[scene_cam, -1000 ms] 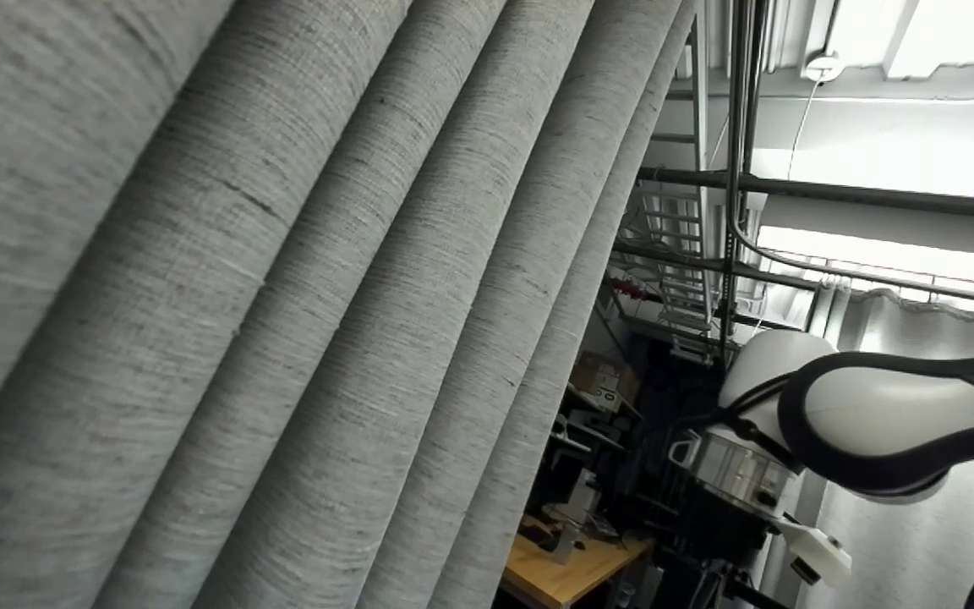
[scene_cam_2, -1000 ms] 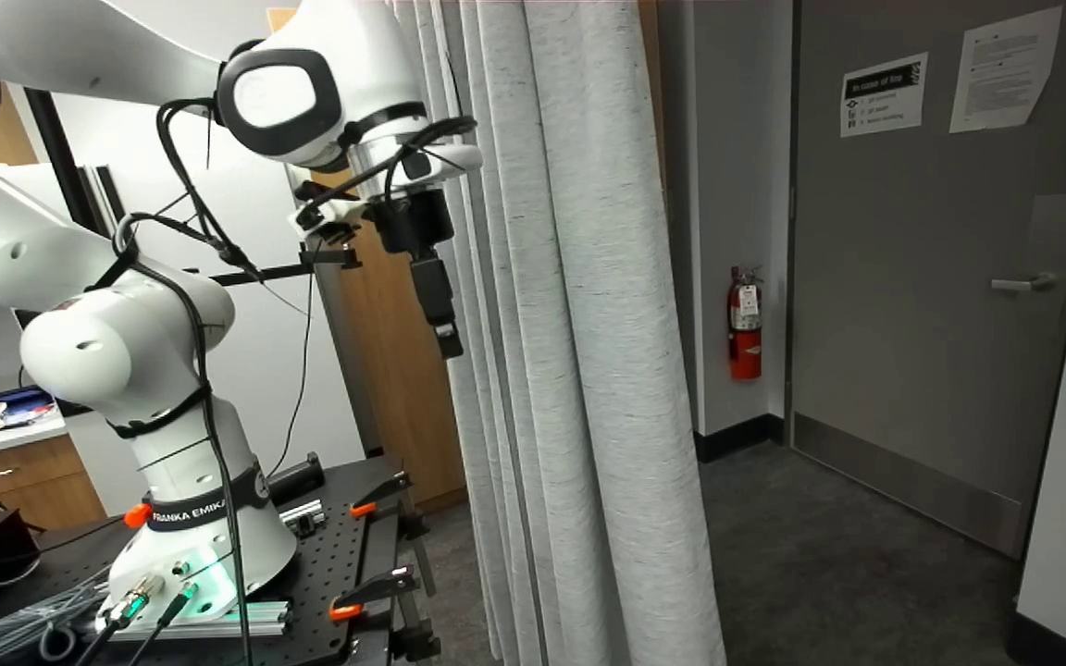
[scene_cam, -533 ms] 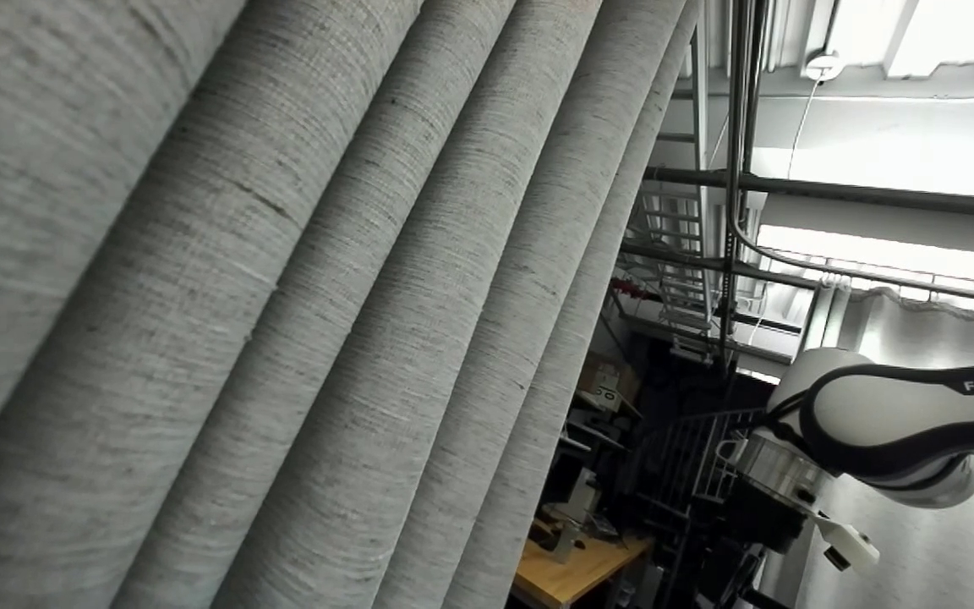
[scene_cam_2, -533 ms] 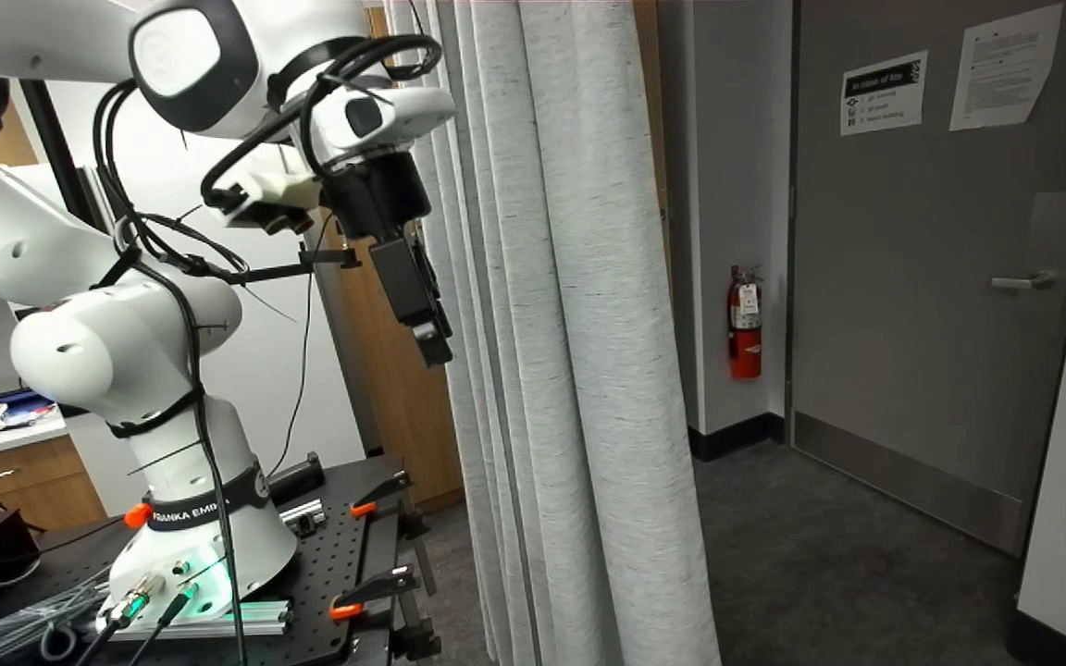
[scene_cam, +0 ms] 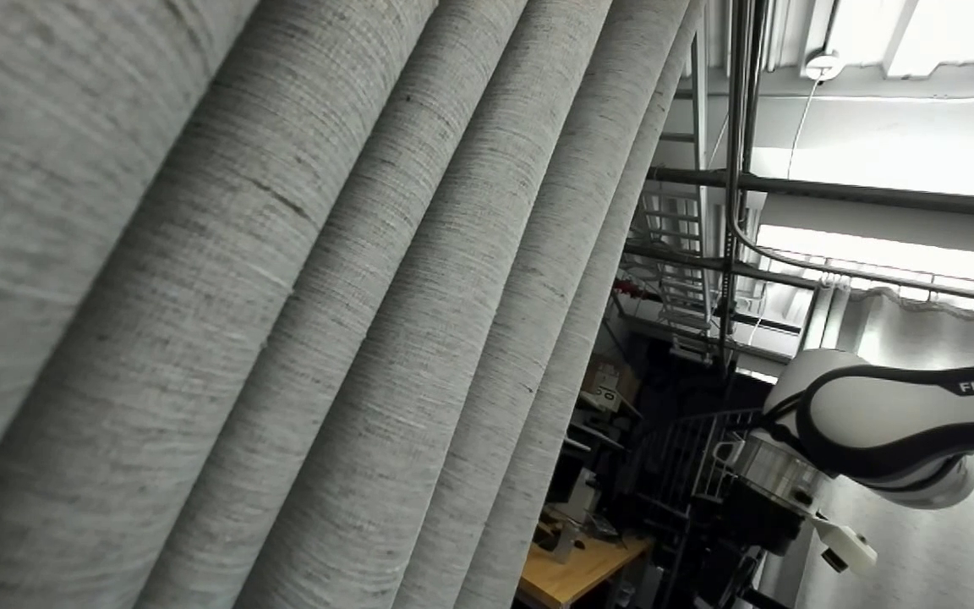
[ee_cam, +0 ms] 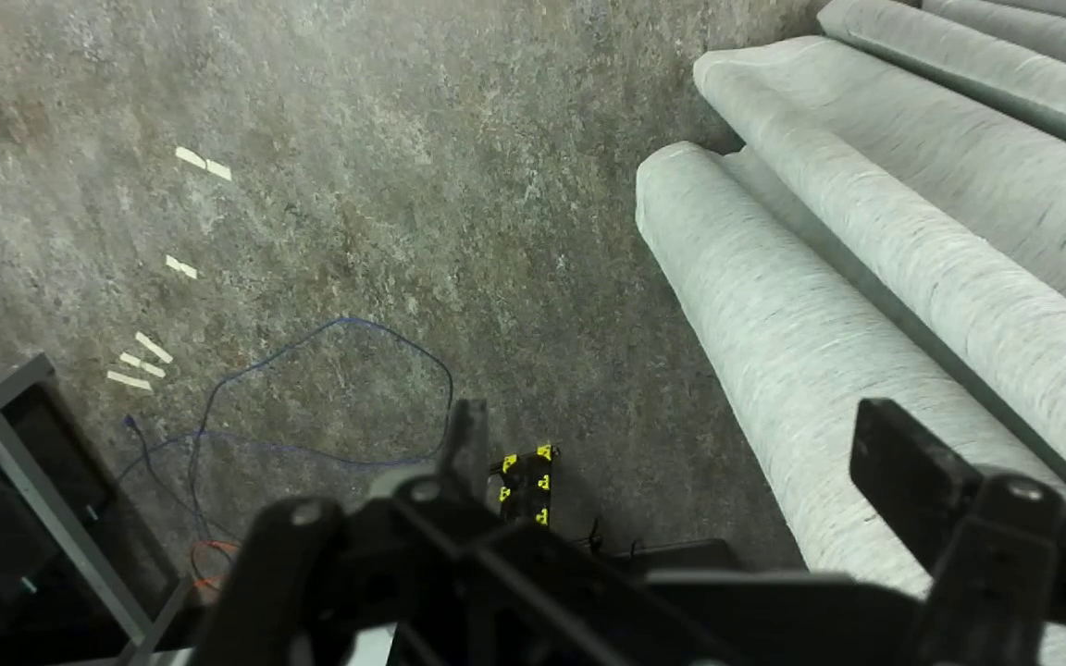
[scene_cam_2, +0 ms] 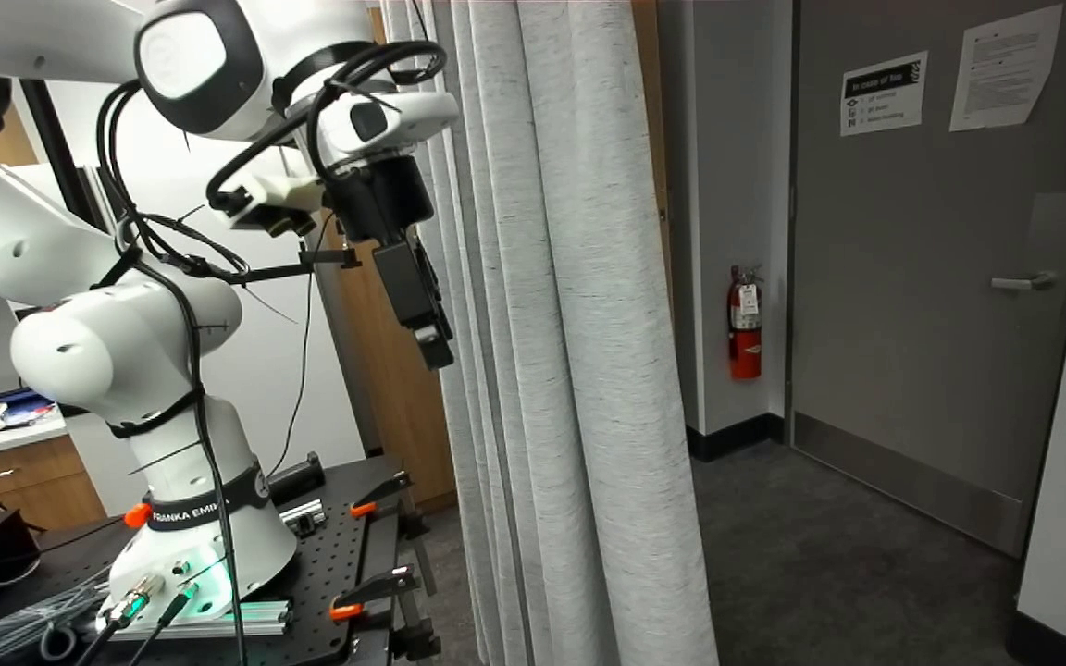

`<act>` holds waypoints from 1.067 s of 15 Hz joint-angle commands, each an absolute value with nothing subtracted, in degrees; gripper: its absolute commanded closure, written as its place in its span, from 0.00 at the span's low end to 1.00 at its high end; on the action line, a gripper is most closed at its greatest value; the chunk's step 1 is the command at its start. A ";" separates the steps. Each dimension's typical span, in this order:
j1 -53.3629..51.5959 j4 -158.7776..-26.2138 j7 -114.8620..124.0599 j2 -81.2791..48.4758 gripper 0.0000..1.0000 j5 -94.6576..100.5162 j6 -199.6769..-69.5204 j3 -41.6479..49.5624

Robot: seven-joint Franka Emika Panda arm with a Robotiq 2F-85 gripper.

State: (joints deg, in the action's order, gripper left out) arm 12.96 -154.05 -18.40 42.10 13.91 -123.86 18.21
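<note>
Arm [scene_cam_2: 135,324] shifted, fingers [ee_cam: 908,481] angled dn nr curtain [scene_cam_2: 607,324].

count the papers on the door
2 in an exterior view: a black-headed paper, and a plainer paper to its right, higher. Both are on the door; its top is out of frame, so more may be hidden.

The curtain [scene_cam_2: 607,324] is pale grey (streaked darker), the gripper [ee_cam: 676,449] black.

The claw [scene_cam_2: 439,351] has moved and tilts further now, and the curtain [scene_cam_2: 579,333] has shifted slightly.
</note>
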 commanded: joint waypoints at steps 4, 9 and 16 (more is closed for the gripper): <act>11.99 -153.99 -19.70 42.49 0.00 12.78 -125.98 18.16; 8.30 -153.62 -21.01 42.84 0.00 8.83 -135.34 19.06; 1.66 -152.25 -23.72 41.48 0.00 4.19 -151.41 19.00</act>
State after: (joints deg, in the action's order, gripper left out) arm 4.98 -153.42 -21.13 42.19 6.23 -146.05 18.48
